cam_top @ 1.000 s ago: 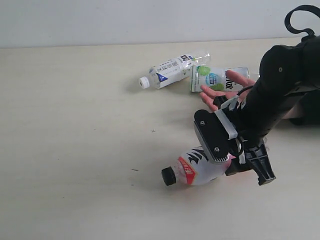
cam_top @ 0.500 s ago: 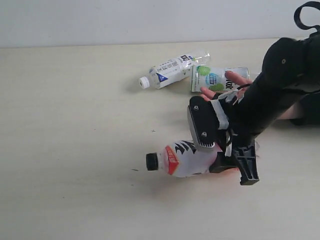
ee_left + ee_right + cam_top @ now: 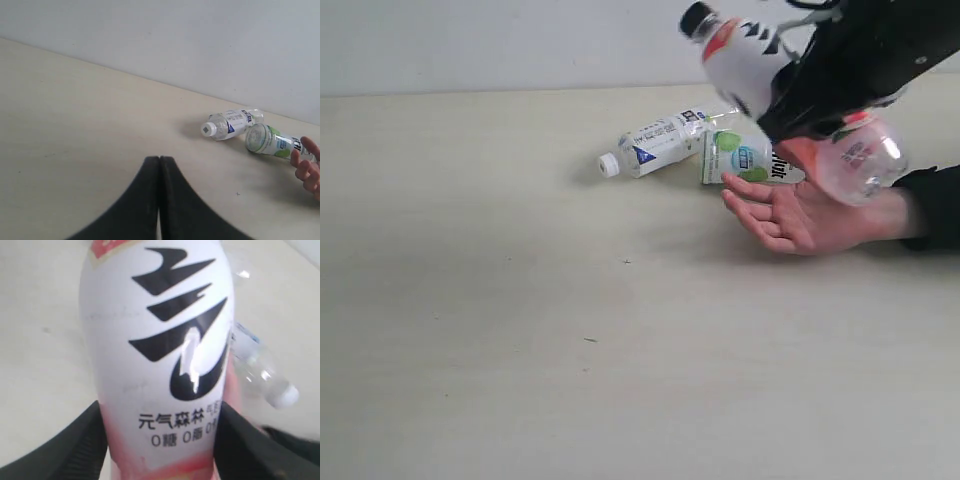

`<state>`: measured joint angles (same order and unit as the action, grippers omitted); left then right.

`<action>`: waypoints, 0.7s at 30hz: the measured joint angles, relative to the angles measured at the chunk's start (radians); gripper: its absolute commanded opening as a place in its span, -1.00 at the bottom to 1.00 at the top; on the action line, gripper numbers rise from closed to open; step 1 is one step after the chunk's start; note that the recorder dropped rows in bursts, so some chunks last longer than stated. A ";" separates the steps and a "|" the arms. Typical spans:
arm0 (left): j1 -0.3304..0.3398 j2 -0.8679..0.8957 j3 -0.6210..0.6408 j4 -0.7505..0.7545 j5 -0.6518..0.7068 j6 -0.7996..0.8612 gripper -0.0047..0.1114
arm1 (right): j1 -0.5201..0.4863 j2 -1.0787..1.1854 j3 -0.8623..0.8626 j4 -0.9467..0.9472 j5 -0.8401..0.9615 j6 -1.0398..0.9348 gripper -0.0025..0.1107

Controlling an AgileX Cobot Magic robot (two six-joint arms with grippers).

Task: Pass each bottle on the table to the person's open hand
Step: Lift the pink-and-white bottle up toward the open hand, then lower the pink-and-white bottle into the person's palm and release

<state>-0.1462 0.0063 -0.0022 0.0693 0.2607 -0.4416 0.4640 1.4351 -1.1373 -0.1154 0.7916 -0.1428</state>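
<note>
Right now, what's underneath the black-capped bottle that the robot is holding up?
The black-capped bottle, clamped in the robot's right hand, hangs above the person's open hand, palm up. The lime-label bottle lies beside the fingers on the table, its far end covered by the arm.

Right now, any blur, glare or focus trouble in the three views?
Right wrist view: the black-capped bottle fills the frame, in focus, with a glare streak on its label. Left wrist view: the shut left gripper is a dark blur; the table beyond is sharp. Exterior view: even light, soft shadow under the hand.
</note>
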 measured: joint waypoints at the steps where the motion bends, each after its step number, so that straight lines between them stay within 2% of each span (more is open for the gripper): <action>1: 0.000 0.000 0.000 0.000 0.000 0.000 -0.92 | -0.005 0.020 -0.033 -0.104 0.084 0.136 -0.96; 5: 0.000 0.000 0.000 0.000 0.000 0.000 -0.92 | -0.022 0.132 -0.049 -0.170 0.171 0.252 -0.96; 14: 0.000 0.000 0.000 0.000 0.000 0.000 -0.92 | -0.022 0.322 -0.049 -0.208 0.093 0.366 -0.95; 17: 0.000 0.000 0.000 0.000 0.000 0.000 -0.92 | -0.022 0.338 -0.049 -0.212 0.091 0.372 -0.83; 21: 0.000 0.000 0.000 0.000 0.000 0.000 -0.92 | -0.022 0.343 -0.049 -0.212 0.091 0.375 -0.51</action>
<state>-0.1462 0.0063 -0.0022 0.0693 0.2607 -0.4416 0.4421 1.7783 -1.1864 -0.3271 0.8824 0.2318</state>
